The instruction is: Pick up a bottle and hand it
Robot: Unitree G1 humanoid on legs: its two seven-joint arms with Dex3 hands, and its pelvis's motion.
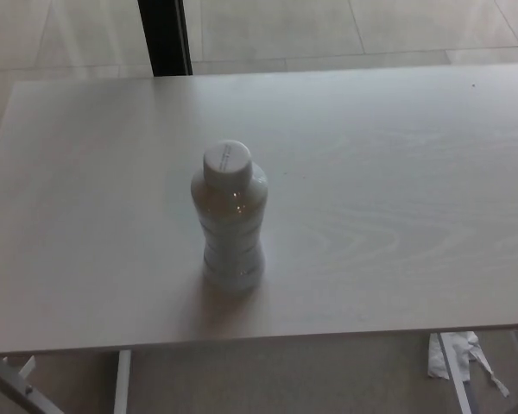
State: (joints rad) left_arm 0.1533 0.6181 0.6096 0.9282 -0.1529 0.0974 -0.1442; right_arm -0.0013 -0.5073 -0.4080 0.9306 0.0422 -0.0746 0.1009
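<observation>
One white bottle [230, 216] upright on pale table [397, 224], neither hand visible

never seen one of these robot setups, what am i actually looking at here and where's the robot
This single picture comes from a camera on a humanoid robot's head, looking down at its work area. That is why you see no robot: neither of its hands is in the picture at this moment. In front of it is a pale wooden table. One white bottle with its cap on stands upright near the table's middle. Nothing is held. Beyond the table is a tiled floor with a dark post, and some crumpled white material lies on the floor below the near edge.
</observation>
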